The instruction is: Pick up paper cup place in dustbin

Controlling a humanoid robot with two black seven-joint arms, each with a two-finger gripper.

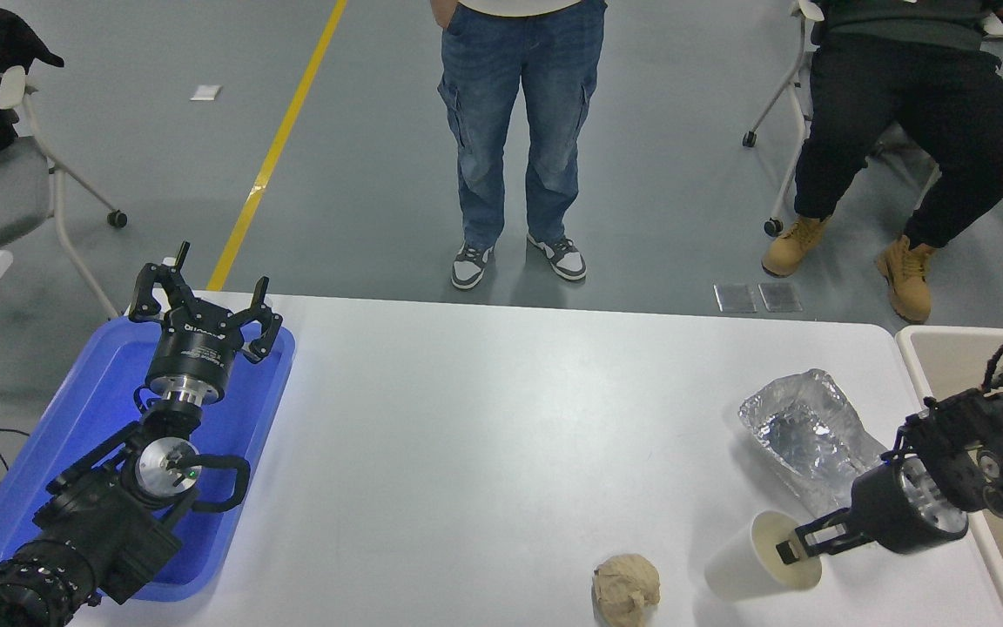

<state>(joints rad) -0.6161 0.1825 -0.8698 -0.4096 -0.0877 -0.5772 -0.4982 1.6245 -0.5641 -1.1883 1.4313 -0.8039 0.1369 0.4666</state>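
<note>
One finger (793,550) inside paper cup (758,559) mouth, rim pinched, cup tilted.

white paper cup (750,566), tan paper ball (627,589), silver foil tray (806,431), blue tray (101,409), beige dustbin (945,366)

One view only: head cam, high on robot's side, facing fwd and down over the table (501,418). Left arm (118,488) enters at lower left, pointing away from cam, right arm (972,470) from right edge, pointing down and to the left. Mid range: near table edge cut off at bottom; floor (362,174) and people's legs (519,131) fill the top.
</note>
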